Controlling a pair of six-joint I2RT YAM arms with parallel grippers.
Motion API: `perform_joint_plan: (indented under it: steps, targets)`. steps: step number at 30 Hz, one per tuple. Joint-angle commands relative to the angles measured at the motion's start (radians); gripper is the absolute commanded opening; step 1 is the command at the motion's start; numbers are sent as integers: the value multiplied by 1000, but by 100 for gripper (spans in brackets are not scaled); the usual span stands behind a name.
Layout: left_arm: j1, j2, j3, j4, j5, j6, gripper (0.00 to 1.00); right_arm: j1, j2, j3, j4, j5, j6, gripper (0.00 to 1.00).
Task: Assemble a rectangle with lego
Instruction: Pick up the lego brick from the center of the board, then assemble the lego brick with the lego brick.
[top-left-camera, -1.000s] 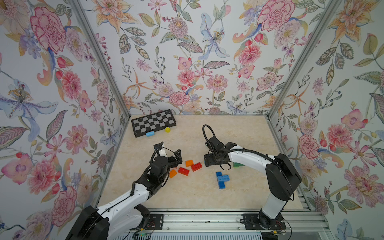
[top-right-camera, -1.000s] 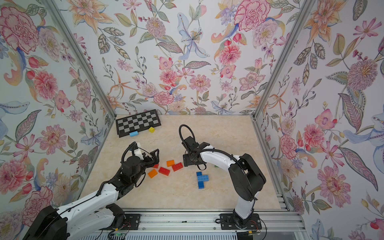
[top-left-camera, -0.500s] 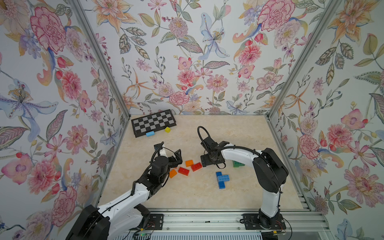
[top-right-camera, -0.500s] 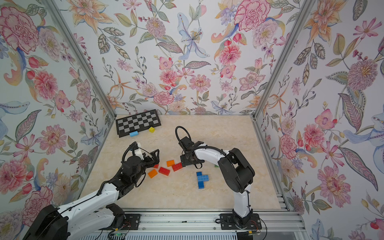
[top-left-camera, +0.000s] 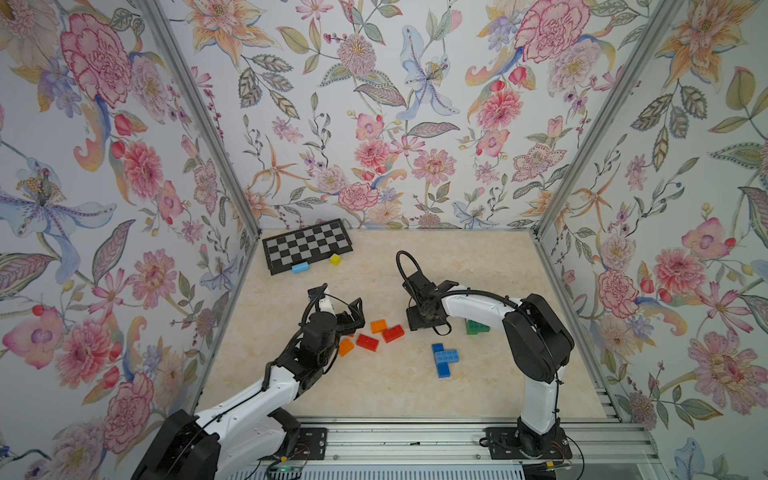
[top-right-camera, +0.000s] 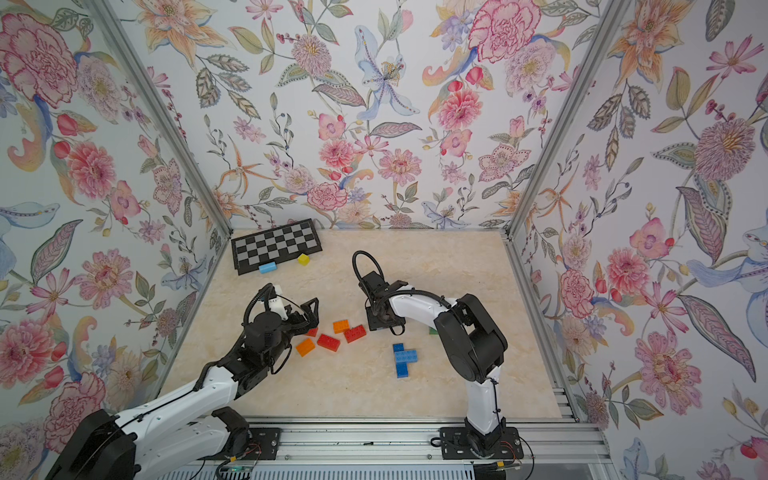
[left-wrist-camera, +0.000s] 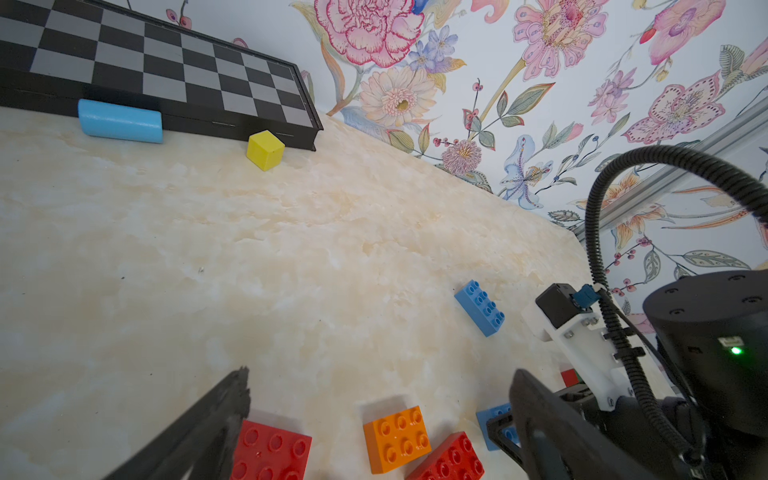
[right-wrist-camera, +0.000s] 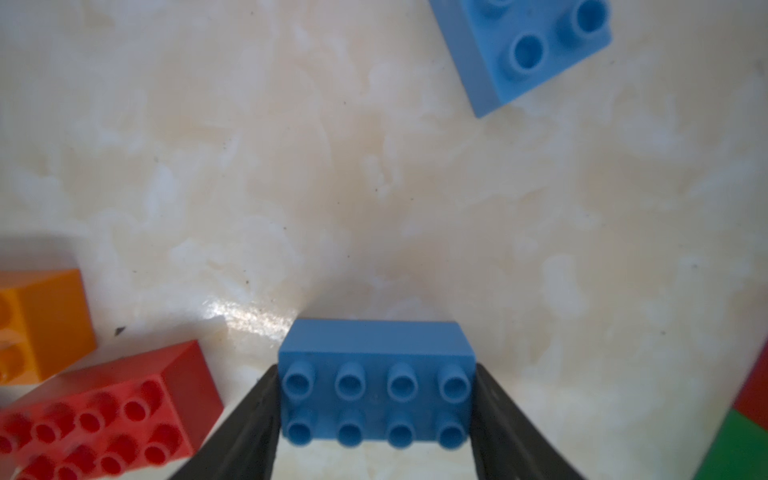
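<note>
Snugly, right gripper (right-wrist-camera: 376, 372) — clamped on blue brick (right-wrist-camera: 375, 388)

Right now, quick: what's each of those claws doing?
Left gripper: open, holding nothing.
Right gripper: closed on the ends of a blue brick.

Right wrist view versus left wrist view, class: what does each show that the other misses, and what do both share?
Right wrist view only: both fingers of the right gripper pressed on the ends of a blue brick, its eight studs clear. Left wrist view only: the chessboard, light-blue block, yellow cube and open left gripper. Both: the marbled table, the orange brick, the red brick beside it and, partly hidden in the left wrist view, that blue brick.
</note>
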Motion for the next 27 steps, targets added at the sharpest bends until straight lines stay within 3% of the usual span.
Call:
perform_joint_plan:
  steps: [1, 6, 18, 27]
  targets:
    - [17, 1, -10, 13, 12, 15, 99, -2, 12, 19, -9, 12, 5, 52]
    - [18, -3, -10, 14, 14, 16, 99, 12, -57, -11, -9, 9, 12, 37]
    - [19, -1, -7, 18, 21, 25, 99, 7, -336, -236, -29, 14, 47, 35]
    - [18, 11, -1, 26, 39, 19, 99, -1, -389, -339, -41, 2, 33, 36]
